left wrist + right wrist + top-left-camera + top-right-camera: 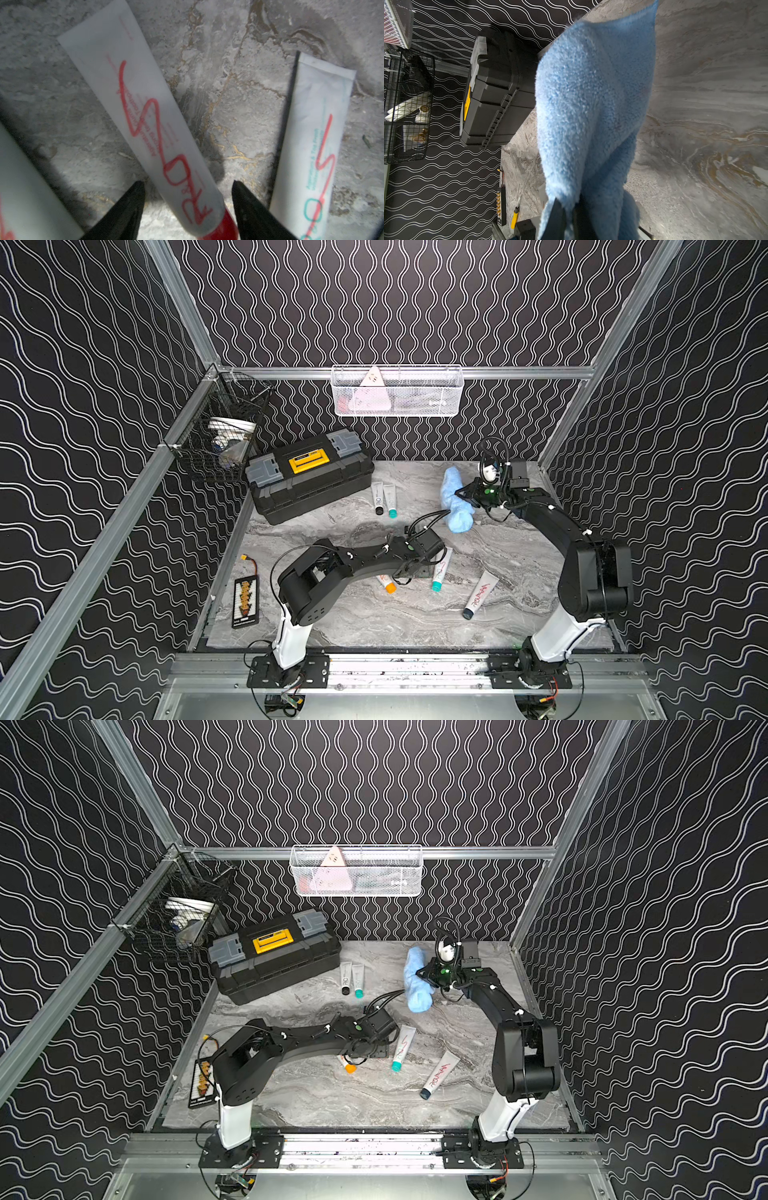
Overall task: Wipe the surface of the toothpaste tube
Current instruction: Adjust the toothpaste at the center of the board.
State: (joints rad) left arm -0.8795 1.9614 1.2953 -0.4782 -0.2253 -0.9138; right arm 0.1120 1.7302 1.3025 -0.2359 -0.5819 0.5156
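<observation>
Between the jaws of my left gripper point(189, 182) lies a white toothpaste tube point(141, 116) with red scribbles and a red-orange cap. The jaws are open and stand clear of it on both sides. In both top views it is hidden under my left gripper point(409, 570) point(370, 1050). A teal-capped tube point(439, 571) point(311, 155) lies just beside it. My right gripper point(461, 492) point(422, 972) point(569, 207) is shut on a fluffy blue cloth point(455, 502) point(415, 982) point(591, 104), held above the table's back right.
A dark-capped scribbled tube point(480, 593) lies front right. Two more tubes point(384, 497) lie by the black toolbox point(309, 472) at the back left. A black wire basket point(220, 439) and a white mesh basket point(397, 391) hang on the walls. A connector board point(246, 599) sits front left.
</observation>
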